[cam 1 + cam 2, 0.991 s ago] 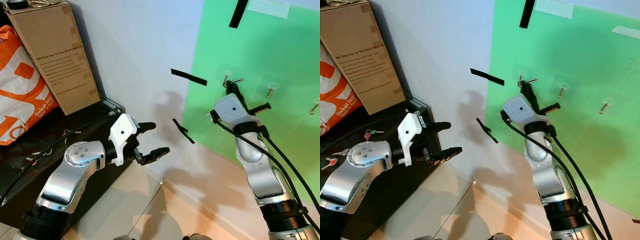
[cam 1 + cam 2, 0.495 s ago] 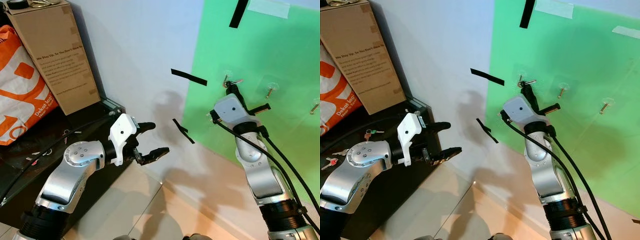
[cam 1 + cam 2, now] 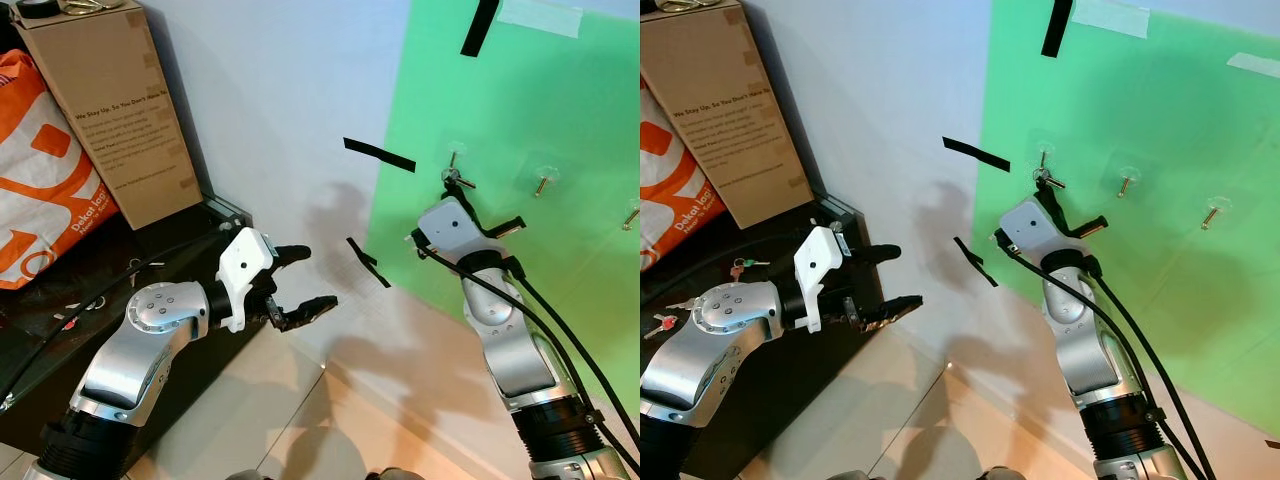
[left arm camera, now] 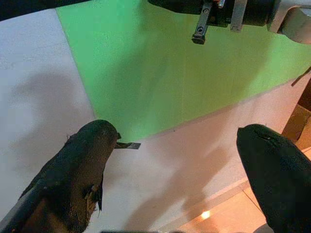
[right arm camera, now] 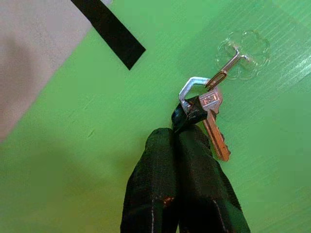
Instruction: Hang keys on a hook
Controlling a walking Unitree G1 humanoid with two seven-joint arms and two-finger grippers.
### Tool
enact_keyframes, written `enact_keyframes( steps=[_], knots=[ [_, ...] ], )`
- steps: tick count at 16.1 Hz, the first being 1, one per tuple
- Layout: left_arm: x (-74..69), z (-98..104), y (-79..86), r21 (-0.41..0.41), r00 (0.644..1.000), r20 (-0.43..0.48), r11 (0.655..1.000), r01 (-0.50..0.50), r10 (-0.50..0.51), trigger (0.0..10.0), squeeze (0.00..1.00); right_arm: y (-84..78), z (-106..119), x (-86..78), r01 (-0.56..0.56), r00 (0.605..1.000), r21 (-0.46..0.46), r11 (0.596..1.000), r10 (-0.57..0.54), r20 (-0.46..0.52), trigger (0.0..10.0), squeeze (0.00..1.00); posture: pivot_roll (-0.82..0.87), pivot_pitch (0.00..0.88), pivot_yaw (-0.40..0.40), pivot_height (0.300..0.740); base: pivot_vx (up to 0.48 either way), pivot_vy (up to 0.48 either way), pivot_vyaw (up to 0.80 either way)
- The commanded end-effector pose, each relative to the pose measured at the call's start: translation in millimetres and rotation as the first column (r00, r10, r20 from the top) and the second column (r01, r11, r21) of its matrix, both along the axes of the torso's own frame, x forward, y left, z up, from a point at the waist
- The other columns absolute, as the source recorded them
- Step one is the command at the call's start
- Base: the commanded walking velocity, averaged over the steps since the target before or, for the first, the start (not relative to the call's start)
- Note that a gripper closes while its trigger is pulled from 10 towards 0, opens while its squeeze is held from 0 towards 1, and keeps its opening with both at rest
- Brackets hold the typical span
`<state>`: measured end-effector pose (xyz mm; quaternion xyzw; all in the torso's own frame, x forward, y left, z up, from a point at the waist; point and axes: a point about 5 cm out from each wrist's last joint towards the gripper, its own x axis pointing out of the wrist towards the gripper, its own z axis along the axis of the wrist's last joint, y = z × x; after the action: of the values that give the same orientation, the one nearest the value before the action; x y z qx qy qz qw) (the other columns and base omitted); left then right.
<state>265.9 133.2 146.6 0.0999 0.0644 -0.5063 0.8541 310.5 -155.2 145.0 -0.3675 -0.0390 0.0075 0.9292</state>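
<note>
A silver key (image 5: 214,127) on a metal ring (image 5: 191,88) hangs against the green board (image 3: 570,110). The ring is looped over the tip of the leftmost hook (image 5: 232,59), one of three hooks on clear bases. My right gripper (image 3: 459,188) sits just below that hook, shut on the ring's black tab, with its fingers (image 5: 180,179) pressed together. The same key (image 3: 1051,181) dangles under the hook (image 3: 1042,156) in the right eye view. My left gripper (image 3: 317,276) hovers open and empty near the white wall, far left of the board, its fingers (image 4: 82,167) wide apart.
Two more hooks (image 3: 541,183) (image 3: 630,212) stand free to the right. Black tape strips (image 3: 378,155) mark the wall. A cardboard box (image 3: 110,110) and an orange bag (image 3: 40,190) sit on a dark low surface (image 3: 110,270), where spare keys (image 3: 743,266) lie.
My right gripper has dropped and drawn back slightly from the hook. The key, held level before, now hangs down with its ring on the hook. The left arm is unmoved.
</note>
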Motion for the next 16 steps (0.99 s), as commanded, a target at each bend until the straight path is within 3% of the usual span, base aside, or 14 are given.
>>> enact_keyframes(
  steps=[1,2,3,5,7,8,9,10,12,13,14,16],
  knots=[
    [2.3,1.9,-1.5,0.022,1.000,0.010,1.000,0.013,-0.013,10.0,0.00,-1.6,-4.6,-1.0,0.004,0.999,0.040,0.999,-0.002,-0.038,10.0,0.53,-0.03,0.000,0.014,0.740,0.000,0.000,0.00],
    [2.3,1.9,-1.6,0.022,1.000,0.011,1.000,0.012,-0.012,10.0,0.00,-1.7,-4.3,-2.1,0.002,0.999,0.081,0.997,0.001,-0.038,10.0,0.53,-0.03,0.000,0.014,0.740,0.000,0.000,0.00],
    [2.2,1.9,-1.7,0.020,1.000,0.013,1.000,0.010,-0.010,10.0,0.00,-1.7,-3.8,-3.8,-0.004,0.999,0.118,0.993,0.008,-0.038,10.0,1.00,-0.03,0.000,0.011,0.740,0.000,0.000,0.00],
    [1.9,1.6,-1.5,0.013,1.000,0.016,1.000,0.002,-0.002,10.0,0.00,1.3,-5.5,-8.4,-0.048,0.997,0.172,0.984,0.059,-0.055,10.0,1.00,-0.03,0.000,0.009,0.740,0.000,0.000,0.00],
    [2.6,3.0,0.6,-0.014,0.999,0.024,0.999,-0.031,0.031,10.0,0.00,10.8,-18.0,-21.2,-0.143,0.972,0.310,0.940,0.192,-0.133,10.0,1.00,-0.03,0.000,0.015,0.740,0.000,0.000,0.00],
    [3.2,3.8,1.8,-0.027,0.999,0.027,0.999,-0.047,0.048,10.0,0.00,11.1,-21.0,-24.1,-0.141,0.969,0.335,0.932,0.200,-0.147,10.0,1.00,-0.03,0.000,0.015,0.740,0.000,0.000,0.00],
    [5.5,3.8,6.9,-0.049,0.993,0.019,0.992,-0.113,0.114,10.0,0.00,9.1,-24.4,-28.1,-0.113,0.969,0.360,0.926,0.182,-0.165,10.0,1.00,-0.04,0.000,0.022,0.740,0.000,0.000,0.00],
    [8.1,1.3,17.6,-0.069,0.974,0.007,0.972,-0.227,0.228,10.0,0.00,6.7,-29.3,-34.1,-0.058,0.962,0.453,0.890,0.171,-0.213,10.0,1.00,-0.04,0.000,0.024,0.740,0.000,0.000,0.80],
    [9.2,-2.1,24.7,-0.058,0.954,-0.003,0.952,-0.300,0.300,10.0,0.00,4.6,-30.3,-37.4,-0.035,0.964,0.489,0.872,0.159,-0.215,10.0,1.00,-0.04,0.000,0.020,0.740,0.000,0.000,0.80],
    [11.8,-8.8,32.7,0.004,0.930,0.006,0.930,-0.368,0.368,10.0,0.00,2.6,-30.8,-39.7,-0.017,0.969,0.510,0.860,0.140,-0.203,10.0,1.00,-0.04,0.000,0.016,0.740,0.000,0.000,0.79],
    [18.9,-16.4,49.5,0.062,0.856,0.033,0.854,-0.517,0.516,10.0,0.00,0.2,-33.5,-44.3,0.020,0.974,0.592,0.805,0.117,-0.192,10.0,1.00,-0.04,0.000,0.016,0.740,0.000,0.000,0.77],
    [24.3,-17.8,54.2,0.075,0.782,0.081,0.779,-0.623,0.618,10.0,0.00,0.3,-31.6,-44.9,0.051,0.977,0.642,0.765,0.096,-0.193,10.0,1.00,-0.04,0.000,0.023,0.740,0.000,0.000,0.77]
  ],
)
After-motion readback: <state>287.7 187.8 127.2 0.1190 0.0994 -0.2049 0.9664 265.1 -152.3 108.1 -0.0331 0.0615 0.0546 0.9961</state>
